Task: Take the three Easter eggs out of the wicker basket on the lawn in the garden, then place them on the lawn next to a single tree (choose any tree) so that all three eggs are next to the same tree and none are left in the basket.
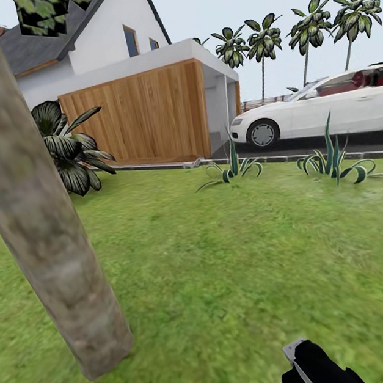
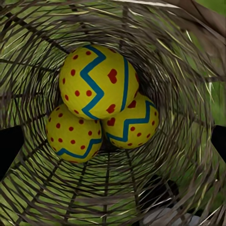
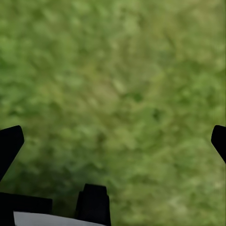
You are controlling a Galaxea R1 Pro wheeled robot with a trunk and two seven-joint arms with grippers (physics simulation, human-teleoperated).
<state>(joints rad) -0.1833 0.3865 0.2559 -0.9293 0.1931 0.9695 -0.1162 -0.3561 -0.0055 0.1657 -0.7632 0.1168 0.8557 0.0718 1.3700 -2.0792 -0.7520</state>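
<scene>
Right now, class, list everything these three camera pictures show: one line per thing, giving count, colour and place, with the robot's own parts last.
Easter eggs: three, yellow with blue zigzags and red dots, piled inside the basket.
Wicker basket: one, brown cane, around the eggs.
Tree: one, grey-brown trunk, near left on the lawn.
Lawn: green, across the foreground.
House: one, white, grey roof, behind.
Garage: one, wood-panelled, below the house.
Car: one, white, right on the driveway.
Palms: four, slim, far right.
Spiky plants: two, green, lawn edge.
Leafy shrub: one, dark green, beside the garage.
Left gripper: black fingers spread, over the basket.
Right gripper: black fingers spread, over grass.
</scene>
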